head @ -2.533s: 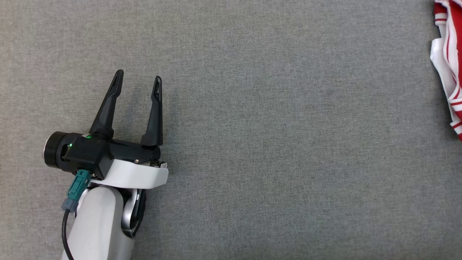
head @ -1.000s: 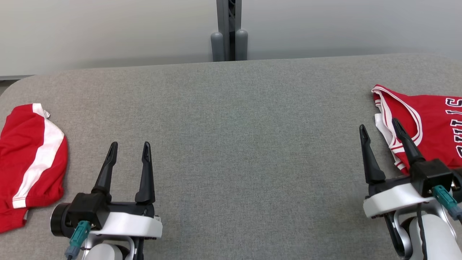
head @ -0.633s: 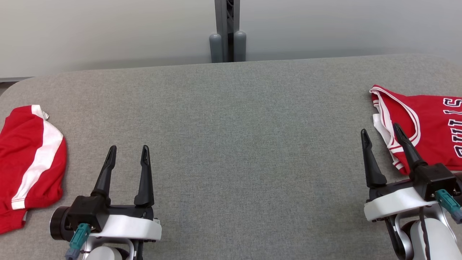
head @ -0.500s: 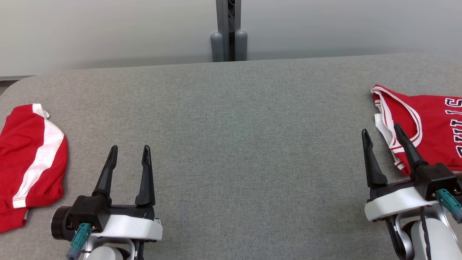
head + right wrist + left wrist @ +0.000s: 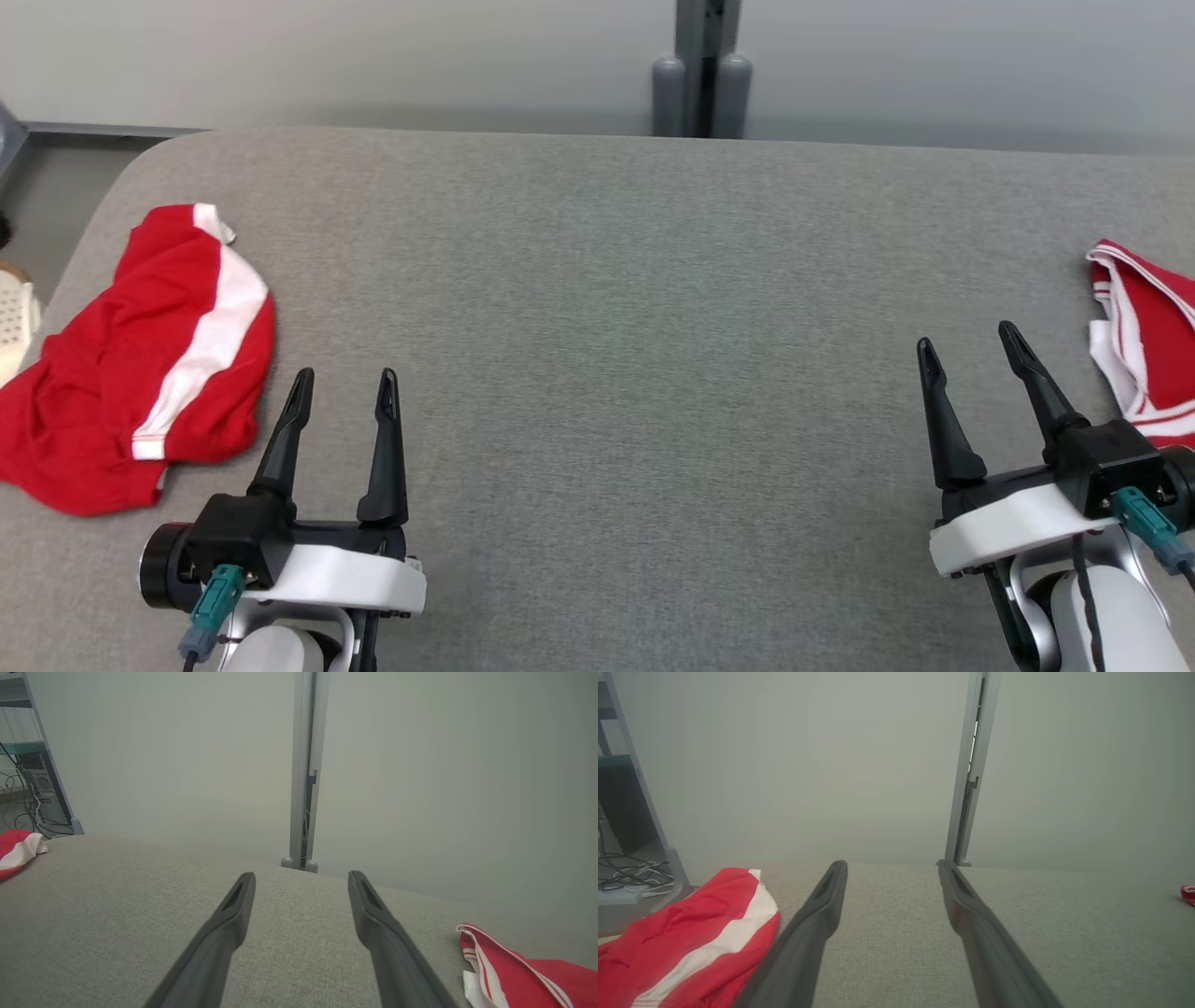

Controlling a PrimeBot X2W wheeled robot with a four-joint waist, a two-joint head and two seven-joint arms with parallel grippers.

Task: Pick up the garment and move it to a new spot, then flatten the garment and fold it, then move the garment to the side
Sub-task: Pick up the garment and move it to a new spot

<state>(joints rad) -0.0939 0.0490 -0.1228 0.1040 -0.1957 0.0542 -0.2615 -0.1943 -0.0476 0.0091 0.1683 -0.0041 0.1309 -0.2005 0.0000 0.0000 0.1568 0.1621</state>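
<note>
Two grippers are seen low in the head view, each with its jaws spread wide and nothing caught between them. The left gripper (image 5: 345, 375) is set over the bare grey bench (image 5: 597, 280), jaws pointed toward twelve o'clock, and no cloth is touched. The right gripper (image 5: 965, 336) is also empty, jaws tilted toward eleven o'clock. The garment (image 5: 112, 392), red with a white stripe, is found crumpled at the bench's left end, at about ten o'clock from the left gripper, near it but apart. Its long axis is laid from seven o'clock to one o'clock, the narrower end pointed to one o'clock. A red-and-white jersey (image 5: 1162, 355) is cut off by the frame edge at two o'clock from the right gripper.
</note>
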